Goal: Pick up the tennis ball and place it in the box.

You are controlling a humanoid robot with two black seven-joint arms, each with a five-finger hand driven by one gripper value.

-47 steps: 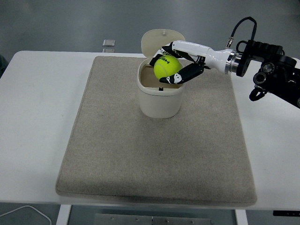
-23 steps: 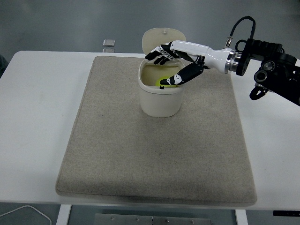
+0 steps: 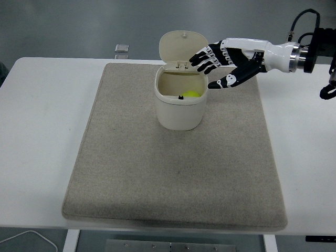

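Your right hand (image 3: 223, 65) is now withdrawing toward 2 o'clock, fingers wide, empty; ball (image 3: 191, 95) is resting inside box (image 3: 179, 113). Placement looks done.

The robot's right hand (image 3: 228, 63) is a five-fingered unit in glossy white shell, its fingers (image 3: 202, 55) built from black segments broken by small white patches at the joints, the thumb black with a white marking along it. A smooth white forearm casing runs back from the palm to a silver metal collar (image 3: 292, 56) ringed in black, behind which the arm turns to matte black housing. A thin black cable (image 3: 302, 16) loops up from a connector near that collar, and another black piece of the arm shows at the frame's right edge.
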